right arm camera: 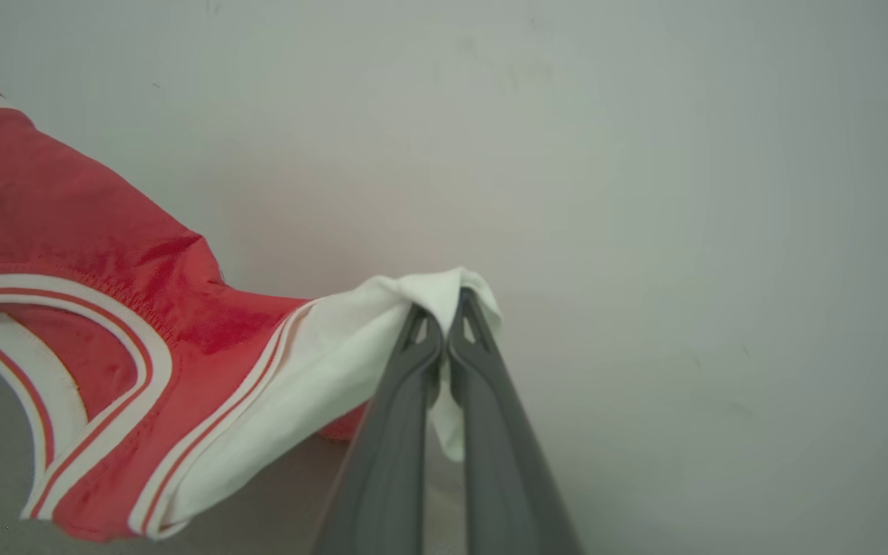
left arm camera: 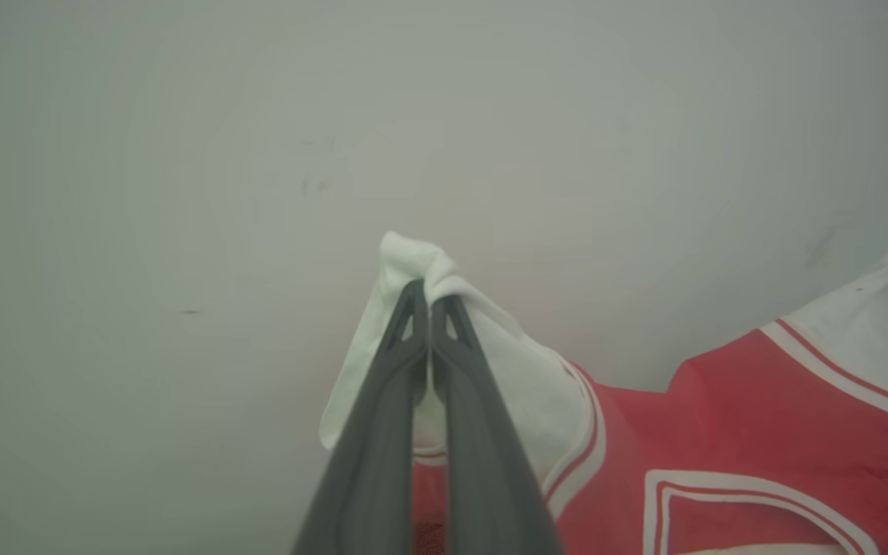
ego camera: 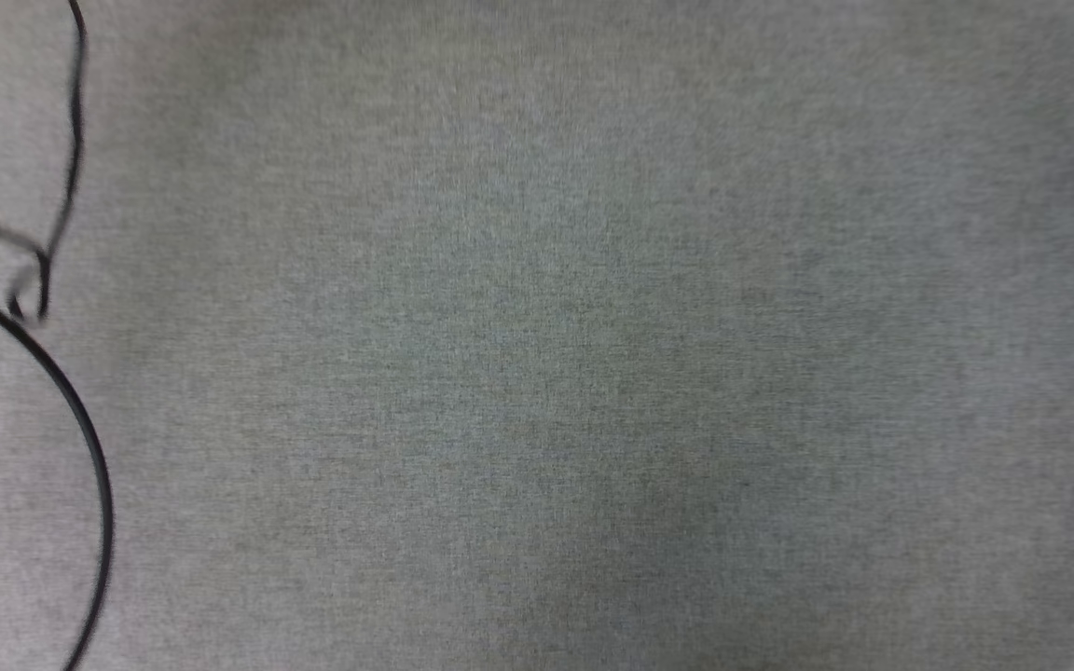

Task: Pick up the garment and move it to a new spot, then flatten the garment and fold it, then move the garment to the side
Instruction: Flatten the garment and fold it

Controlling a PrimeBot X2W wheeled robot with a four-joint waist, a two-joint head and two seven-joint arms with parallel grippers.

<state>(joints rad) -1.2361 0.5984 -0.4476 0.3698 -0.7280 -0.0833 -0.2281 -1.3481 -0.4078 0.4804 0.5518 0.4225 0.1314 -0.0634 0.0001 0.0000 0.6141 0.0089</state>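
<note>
Where the left claw (left arm camera: 430, 304) closes, its two dark fingers meet tip to tip with a bunch of white sleeve pinched between them. The cloth pokes out just past the tips and drapes down both sides of the fingers. From that grip the shirt (left arm camera: 760, 408) runs off to the right of the left wrist view, white giving way to striped trim and then to the red body, with a curved band of white-and-red trim at the bottom edge. At the far right edge the other white sleeve rises to a dark tip, too little of it in frame to say more.

The right claw (right arm camera: 452, 308) is likewise fully closed, gripping the end of a white sleeve, and a flap of it hangs between the fingers below the tips. In the right wrist view the shirt stretches away to the left, with the striped neck trim curving at the lower left. A plain pale surface (right arm camera: 683, 193) lies behind; whether the shirt touches it I cannot tell.

The blurred head view gives a grey woven ground (ego camera: 593, 373) with a thin dark cable (ego camera: 80, 419) looping along its left edge
</note>
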